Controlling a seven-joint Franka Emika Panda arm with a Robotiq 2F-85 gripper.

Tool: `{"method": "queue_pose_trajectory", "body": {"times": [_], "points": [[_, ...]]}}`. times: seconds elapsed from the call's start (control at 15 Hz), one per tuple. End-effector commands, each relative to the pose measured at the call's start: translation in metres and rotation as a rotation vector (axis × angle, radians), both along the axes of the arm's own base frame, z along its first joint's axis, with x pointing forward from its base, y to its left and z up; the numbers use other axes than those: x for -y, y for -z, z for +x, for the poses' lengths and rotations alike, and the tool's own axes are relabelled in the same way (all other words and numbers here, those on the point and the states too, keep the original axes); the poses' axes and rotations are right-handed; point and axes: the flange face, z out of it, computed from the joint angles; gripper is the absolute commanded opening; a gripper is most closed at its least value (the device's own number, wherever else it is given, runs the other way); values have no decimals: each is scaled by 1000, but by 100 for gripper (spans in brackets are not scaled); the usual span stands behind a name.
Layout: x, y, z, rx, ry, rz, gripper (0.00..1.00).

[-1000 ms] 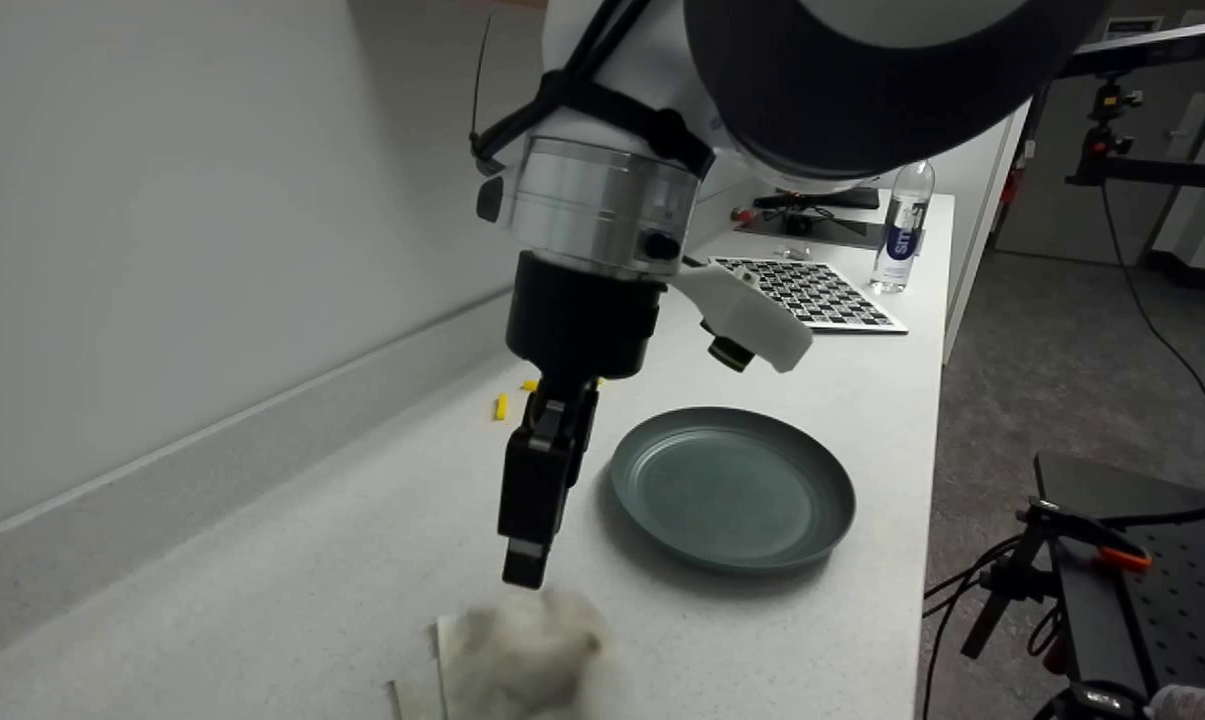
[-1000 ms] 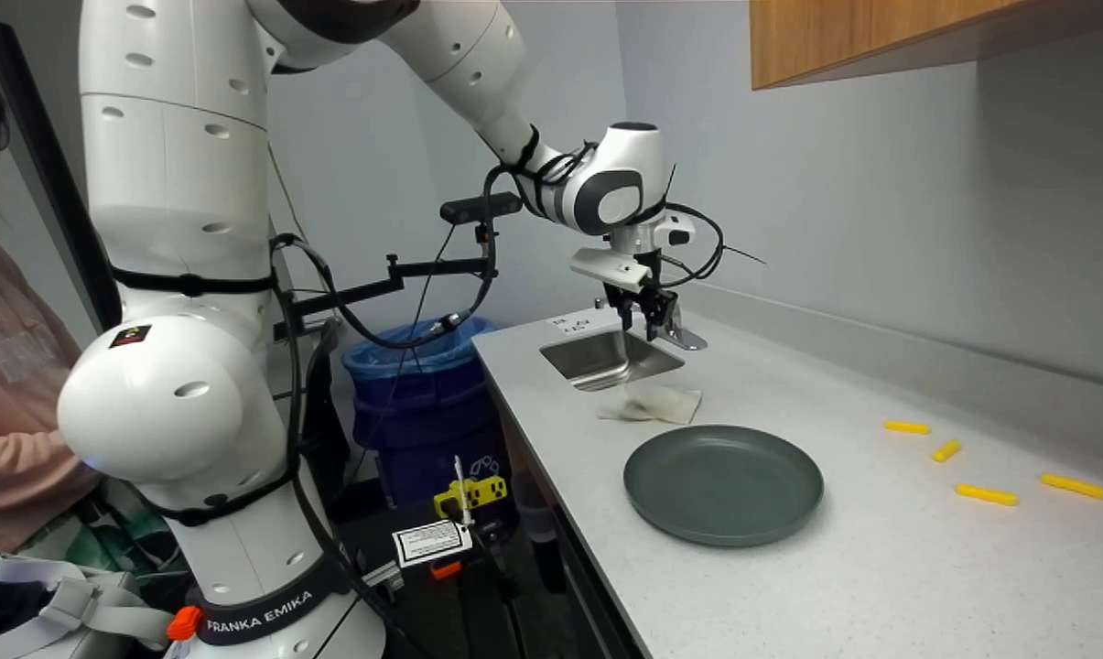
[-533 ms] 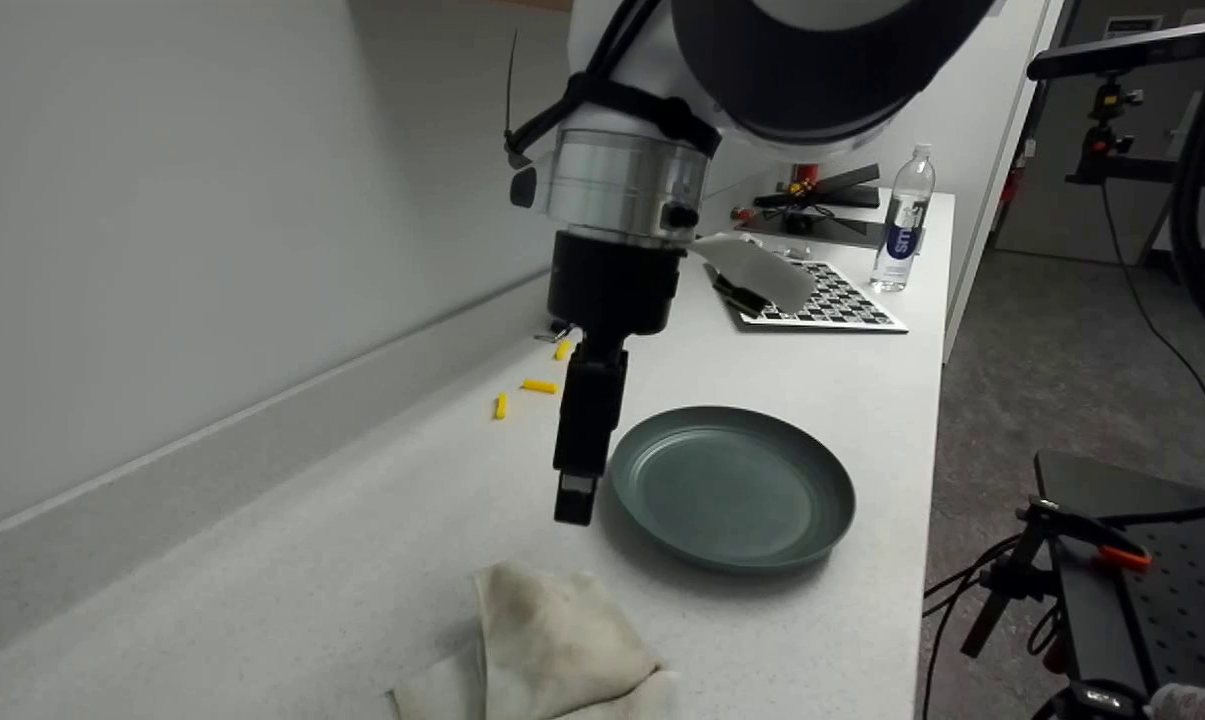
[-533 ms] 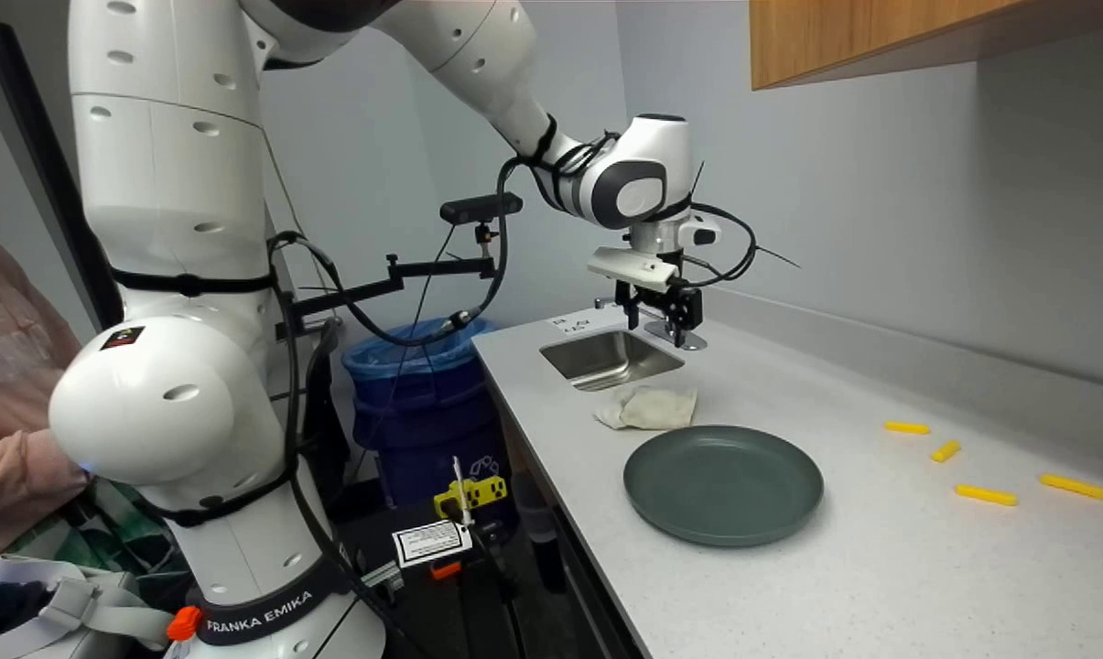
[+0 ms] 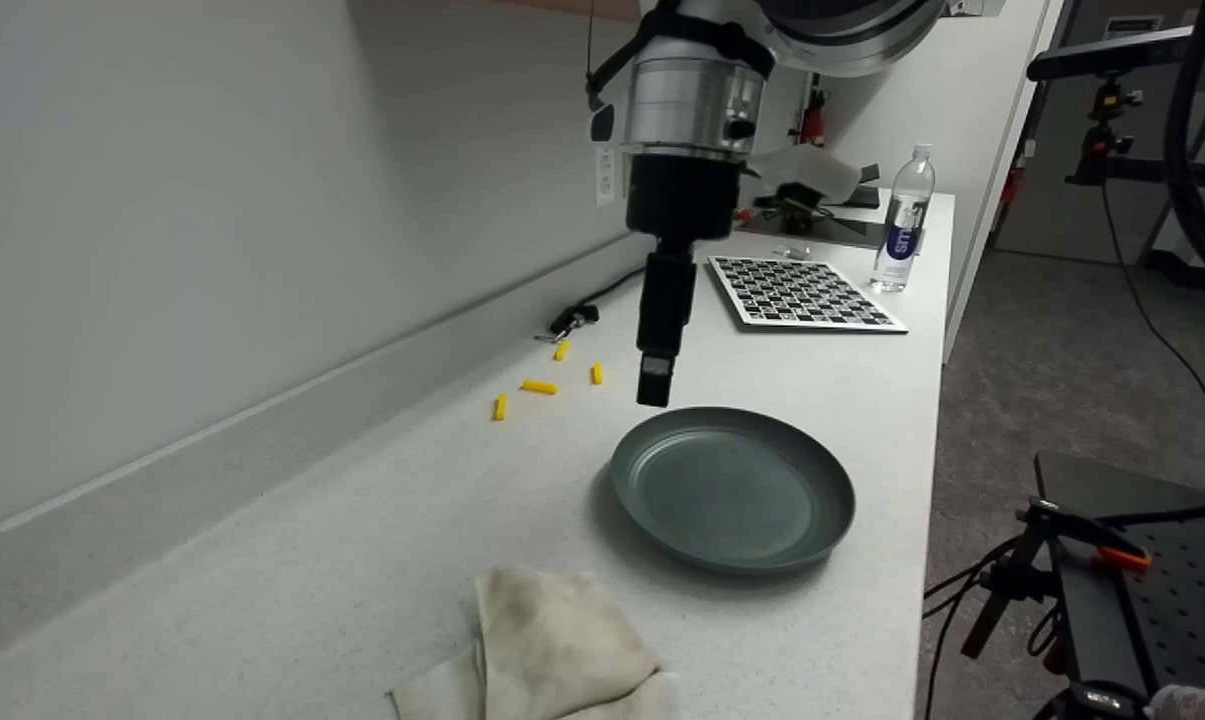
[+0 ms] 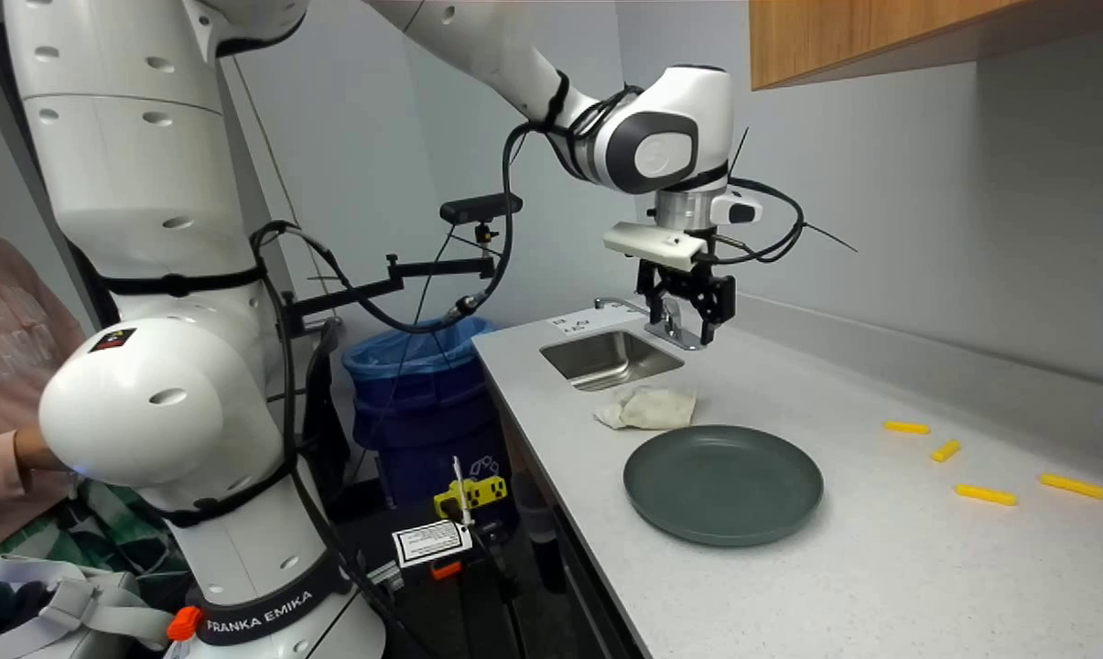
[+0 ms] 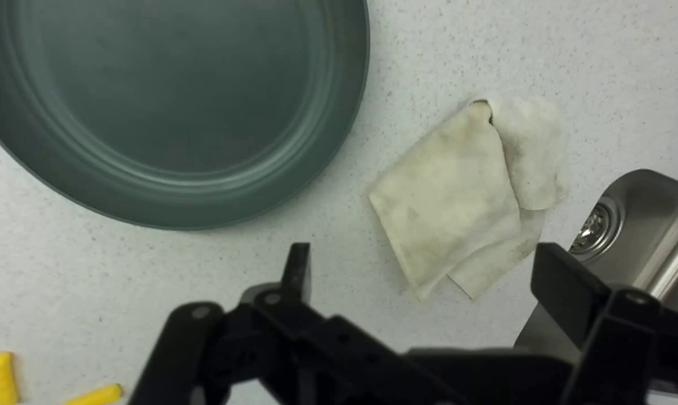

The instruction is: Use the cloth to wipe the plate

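A stained cream cloth (image 7: 445, 197) lies folded beside a round green plate (image 7: 181, 84) near the outer edge of the counter (image 6: 881, 567); the gripper (image 6: 681, 325) hovers, jaws apart.

Plate (image 6: 723, 485) looks smooth, matt, slight sheen on inner ring. Cloth (image 7: 445, 197): creased matt fabric. Counter (image 6: 881, 577): speckled, smooth-looking. Sink (image 7: 648, 225): shiny metal. Gripper (image 7: 426, 270): dull finish. Cabinet (image 6: 853, 41): wood grain. Bottle (image 5: 902, 220): clear, glossy plastic look. Bin liner (image 6: 377, 361): thin, plasticky.

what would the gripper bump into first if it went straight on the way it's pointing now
Pointing down, the gripper would probably meet the folded cloth, or the countertop between it and the dark green plate; depth leaves that unclear.
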Motion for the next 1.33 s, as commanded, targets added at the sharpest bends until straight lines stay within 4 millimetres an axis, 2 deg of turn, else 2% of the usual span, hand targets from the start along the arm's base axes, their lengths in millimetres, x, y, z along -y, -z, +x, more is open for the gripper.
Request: {"method": "queue_pose_trajectory", "body": {"times": [0.0,0.27,0.47,0.87,1.27], "points": [[16,-10,-26,-49,1,-7,100],[22,-7,-48,-112,0,-16,100],[28,-17,-58,-118,8,-18,100],[49,-73,-68,8,50,-15,100],[53,-131,-84,151,67,-16,100]]}}
